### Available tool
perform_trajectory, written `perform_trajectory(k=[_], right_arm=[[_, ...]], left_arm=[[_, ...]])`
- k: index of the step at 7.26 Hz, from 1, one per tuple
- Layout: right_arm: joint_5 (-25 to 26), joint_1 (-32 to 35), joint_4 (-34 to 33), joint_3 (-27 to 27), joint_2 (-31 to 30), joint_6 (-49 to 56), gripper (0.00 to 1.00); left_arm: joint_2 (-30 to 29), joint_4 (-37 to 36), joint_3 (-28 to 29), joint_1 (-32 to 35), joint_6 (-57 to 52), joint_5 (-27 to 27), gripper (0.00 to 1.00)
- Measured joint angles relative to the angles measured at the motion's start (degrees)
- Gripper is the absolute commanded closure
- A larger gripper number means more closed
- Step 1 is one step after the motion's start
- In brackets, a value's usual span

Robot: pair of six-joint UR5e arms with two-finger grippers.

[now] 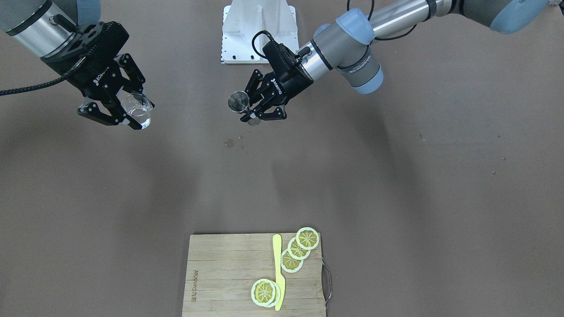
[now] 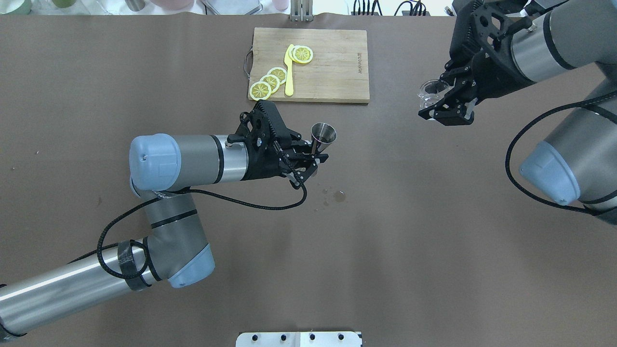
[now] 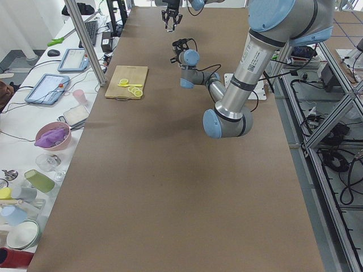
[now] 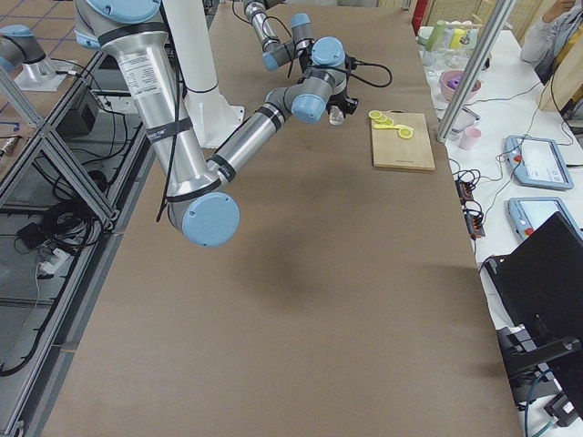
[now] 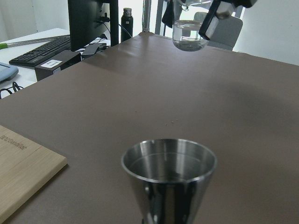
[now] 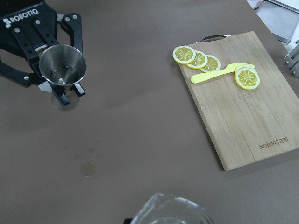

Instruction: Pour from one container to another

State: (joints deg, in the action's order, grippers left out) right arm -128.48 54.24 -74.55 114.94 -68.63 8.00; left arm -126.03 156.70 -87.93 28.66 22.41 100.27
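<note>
I see the brown counter [image 2: 385, 250] carrying a wooden cutting board [image 2: 332, 67] at its far edge, centred between the two arms.

The right end effector [image 2: 441, 99] hangs high above the counter on my right side. Its fingers are closed partway around a clear glass beaker [image 2: 430, 94], one on each side of the wall. The beaker sits between the fingertips, roughly upright, mouth up, long axis near vertical. The left wrist view shows clear liquid in its lower part.

The left end effector [image 2: 313, 159] is near the counter's middle, just short of the cutting board. Its fingers are nearly closed on the narrow lower part of a steel jigger [image 2: 324, 133]. The jigger stands off the fingertips on the board side, clear of the counter. Its wide mouth faces up and its long axis is close to vertical. The two vessels are well apart.

A yellow knife [image 2: 288, 70] lies on the board, with lemon slices [image 2: 269, 82] overlapping in a row on one side and more at its far end.

A few wet spots [image 2: 340, 195] mark the counter near the left end effector, on the robot's side of it.
</note>
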Motion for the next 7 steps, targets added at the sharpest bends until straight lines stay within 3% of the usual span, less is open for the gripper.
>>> perform_trajectory(k=[2,7], right_arm=[[1.2,-1.1,-5.4,1.5,1.2,2.5,1.0],[2.3,-3.1,-10.5,1.7,4.8,5.6,1.0]], left_arm=[[0.2,0.9,-0.1,-0.5,0.0,0.0,1.0],[0.4,2.7,0.3,-1.1,0.0,-0.1,1.0]])
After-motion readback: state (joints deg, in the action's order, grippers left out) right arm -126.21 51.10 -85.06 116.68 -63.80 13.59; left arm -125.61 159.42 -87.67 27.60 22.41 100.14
